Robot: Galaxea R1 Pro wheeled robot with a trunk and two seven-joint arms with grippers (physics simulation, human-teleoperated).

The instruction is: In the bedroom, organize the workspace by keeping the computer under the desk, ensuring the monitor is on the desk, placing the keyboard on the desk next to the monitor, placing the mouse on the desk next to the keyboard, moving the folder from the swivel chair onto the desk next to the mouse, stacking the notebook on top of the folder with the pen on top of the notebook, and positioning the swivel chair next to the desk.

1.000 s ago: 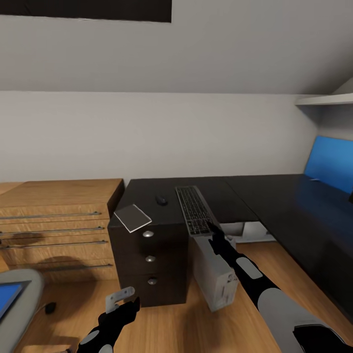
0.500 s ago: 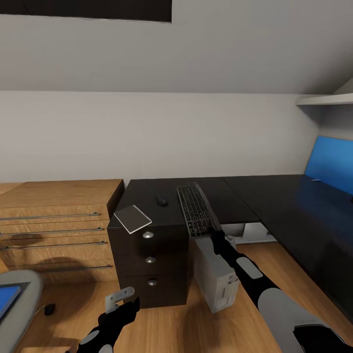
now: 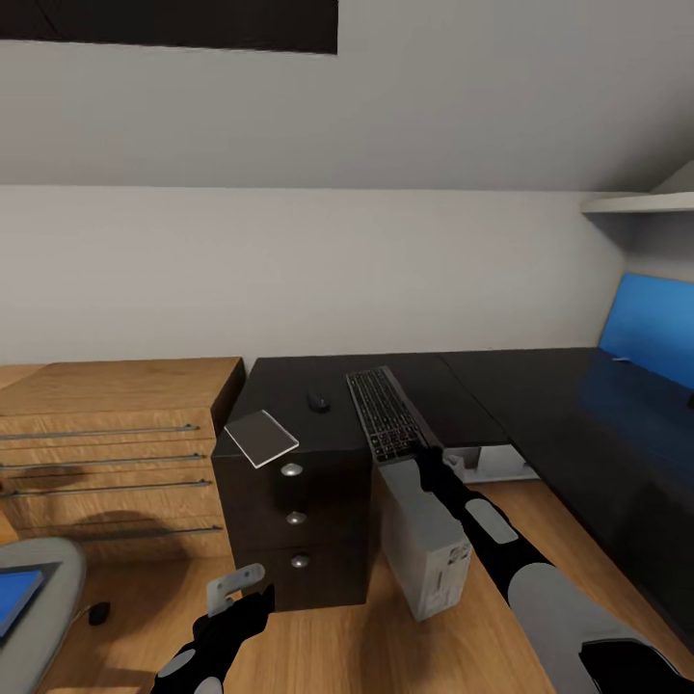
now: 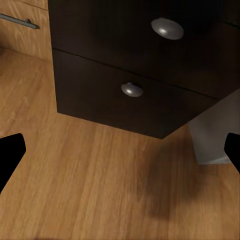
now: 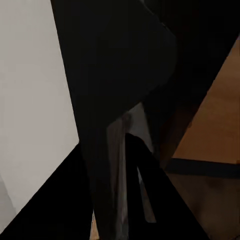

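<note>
Low at my left, the spread-open left gripper (image 3: 236, 588) hangs above the wood floor. On the black L-shaped desk (image 3: 540, 386) lie a dark-grey notebook (image 3: 261, 438), small oval mouse (image 3: 317, 401) and slim black-keyed keyboard (image 3: 385, 413); my right gripper (image 3: 424, 453) clamps the keyboard's near corner.

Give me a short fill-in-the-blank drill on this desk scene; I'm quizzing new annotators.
1. The mouse lies on the ____.
2. The keyboard's near end is at the right ____.
3. The notebook lies above the pedestal's ____ round knobs.
4. The computer stands on the ____.

Missing words: desk; pincer; three; floor
</note>
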